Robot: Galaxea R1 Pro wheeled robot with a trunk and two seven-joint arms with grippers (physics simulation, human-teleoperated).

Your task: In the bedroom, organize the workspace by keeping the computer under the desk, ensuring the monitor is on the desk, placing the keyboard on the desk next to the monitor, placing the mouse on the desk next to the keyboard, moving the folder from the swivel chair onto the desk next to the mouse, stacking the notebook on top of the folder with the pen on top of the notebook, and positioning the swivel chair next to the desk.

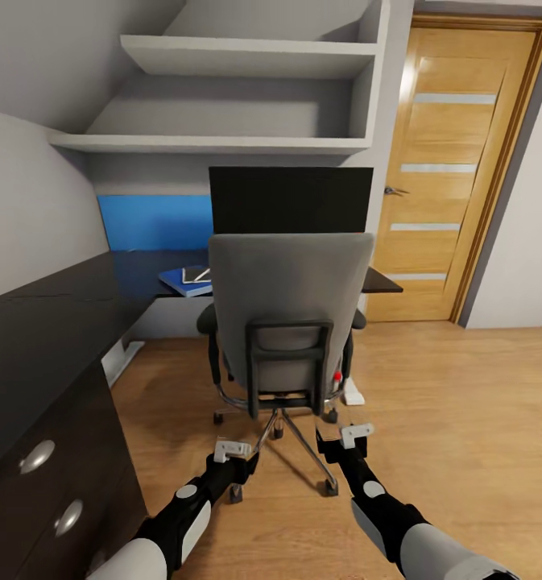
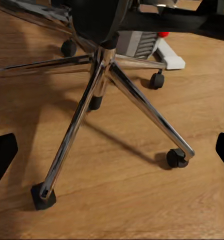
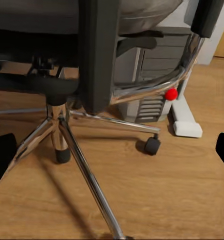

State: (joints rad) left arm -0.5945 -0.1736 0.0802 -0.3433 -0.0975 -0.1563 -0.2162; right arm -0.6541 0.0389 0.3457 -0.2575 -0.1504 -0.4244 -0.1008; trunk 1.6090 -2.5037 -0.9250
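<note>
The swivel chair (image 1: 291,310) stands with its grey back toward me, pushed in at the black desk (image 1: 45,330). Behind it on the desk is the black monitor (image 1: 291,200). To its left lies the blue folder (image 1: 182,283) with a small dark notebook (image 1: 196,275) on it; the pen is too small to make out. The chair hides the keyboard and mouse. The grey computer (image 3: 150,65) with its red dot stands under the desk. My left gripper (image 1: 238,463) and right gripper (image 1: 335,447) hang open and empty, low behind the chair's chrome base (image 2: 104,75).
The desk's drawer unit (image 1: 53,499) is close on my left. A white desk foot (image 3: 185,122) lies on the floor beside the computer. A wooden door (image 1: 456,169) is at the back right, with bare wooden floor (image 1: 464,419) on the right. Grey shelves (image 1: 246,97) hang above the monitor.
</note>
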